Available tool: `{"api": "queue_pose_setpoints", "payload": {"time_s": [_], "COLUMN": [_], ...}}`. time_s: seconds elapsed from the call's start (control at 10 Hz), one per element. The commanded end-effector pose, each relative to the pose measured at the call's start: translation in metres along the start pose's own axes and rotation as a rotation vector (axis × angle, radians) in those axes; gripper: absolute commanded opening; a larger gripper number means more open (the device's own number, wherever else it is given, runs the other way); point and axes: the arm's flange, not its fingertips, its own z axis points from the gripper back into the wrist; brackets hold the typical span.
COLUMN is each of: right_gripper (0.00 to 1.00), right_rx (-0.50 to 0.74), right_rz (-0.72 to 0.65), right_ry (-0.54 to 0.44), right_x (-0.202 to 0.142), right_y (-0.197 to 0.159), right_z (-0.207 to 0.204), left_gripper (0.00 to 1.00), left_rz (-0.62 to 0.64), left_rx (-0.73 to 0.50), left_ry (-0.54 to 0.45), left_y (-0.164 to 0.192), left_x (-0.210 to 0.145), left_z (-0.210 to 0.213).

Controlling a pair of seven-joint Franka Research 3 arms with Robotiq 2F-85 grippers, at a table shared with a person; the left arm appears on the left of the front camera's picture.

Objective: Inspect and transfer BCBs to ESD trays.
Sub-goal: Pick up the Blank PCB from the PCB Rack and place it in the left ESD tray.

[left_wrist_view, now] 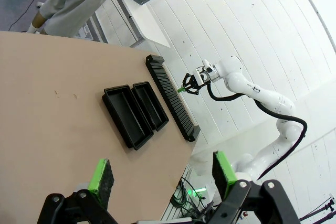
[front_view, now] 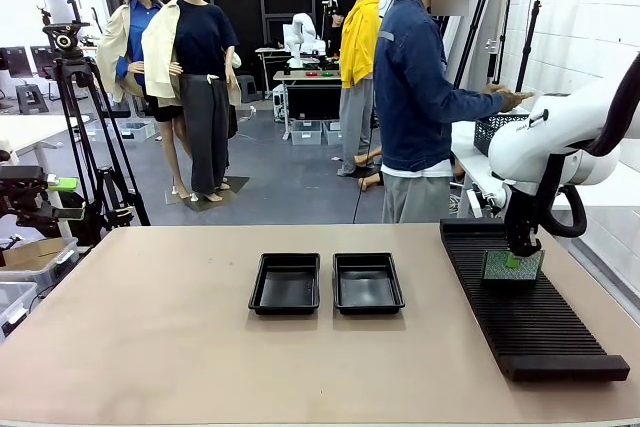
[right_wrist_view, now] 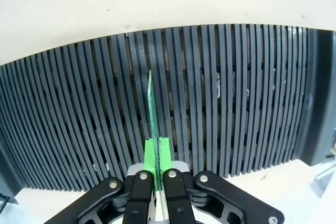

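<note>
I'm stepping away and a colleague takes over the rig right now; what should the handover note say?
Right gripper: shut on one PCB, held on edge at the slotted rack.
Left gripper: open, holding nothing, above the table.
ESD trays: side by side mid-table, no board in either.
Done: board gripped. Left: inspect it, place it in a tray.

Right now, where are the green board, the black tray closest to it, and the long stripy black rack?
Thin flat green circuit board (front_view: 495, 269): front view, its lower face.
Shallow glossy black plastic tray (front_view: 368, 287): front view, its bare floor.
Long black ribbed rack (front_view: 545, 332): front view, its slotted top.
</note>
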Motion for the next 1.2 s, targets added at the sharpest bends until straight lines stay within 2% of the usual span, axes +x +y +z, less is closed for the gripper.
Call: {"api": "queue_pose_setpoints", "payload": {"time_s": [0.0, 0.4, 1.1], "right_gripper": [0.0, 0.0, 0.0], "right_rx": [0.019, 0.006, -0.018], "right_rz": [-0.024, -0.016, -0.014], "right_ry": [0.037, 0.031, 0.057], "right_x": [-0.001, 0.004, 0.04], "right_y": [-0.006, -0.003, 0.024], "right_z": [0.002, 0.027, 0.1], "left_gripper": [1.0, 1.0, 1.0], "left_rz": [0.01, 0.01, 0.01], "left_rx": [0.002, 0.002, 0.002], "left_ry": [-0.003, -0.003, -0.003], "left_y": [-0.002, -0.002, -0.002], "left_x": [0.001, 0.001, 0.001], "left_z": [0.001, 0.001, 0.001]}}
